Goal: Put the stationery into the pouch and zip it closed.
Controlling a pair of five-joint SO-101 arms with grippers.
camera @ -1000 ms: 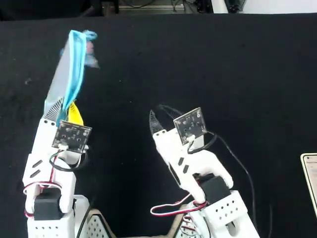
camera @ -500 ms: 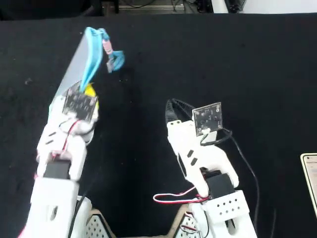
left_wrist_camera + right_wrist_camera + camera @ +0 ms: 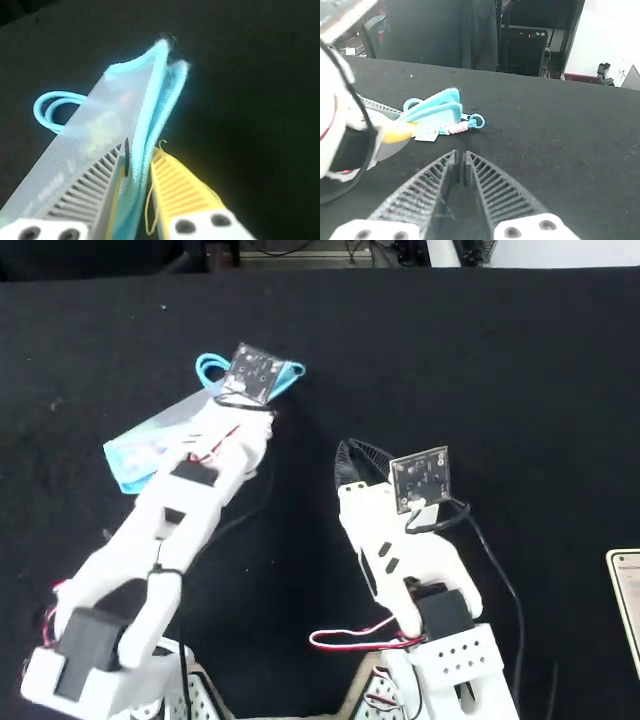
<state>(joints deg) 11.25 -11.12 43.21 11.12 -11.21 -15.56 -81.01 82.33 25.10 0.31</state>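
I have one pouch (image 3: 150, 445) on my screens, in the far left part of the bench (image 3: 480, 370) and well in from both the far edge and the left edge. My left gripper (image 3: 140, 150) is clamped on its blue zip edge, with the yellow finger (image 3: 175, 185) on one side and the grey finger on the other. One blue cord loop (image 3: 50, 107) hangs off the pouch's end. I cannot tell whether the pouch rests on the surface or sits just above it.

My right gripper (image 3: 460, 159) is near the middle of the bench with its two black fingers together and nothing between them, apart from the pouch. Bare black surface runs from it to the far edge and the right edge. One pale phone (image 3: 625, 590) lies at the right edge.
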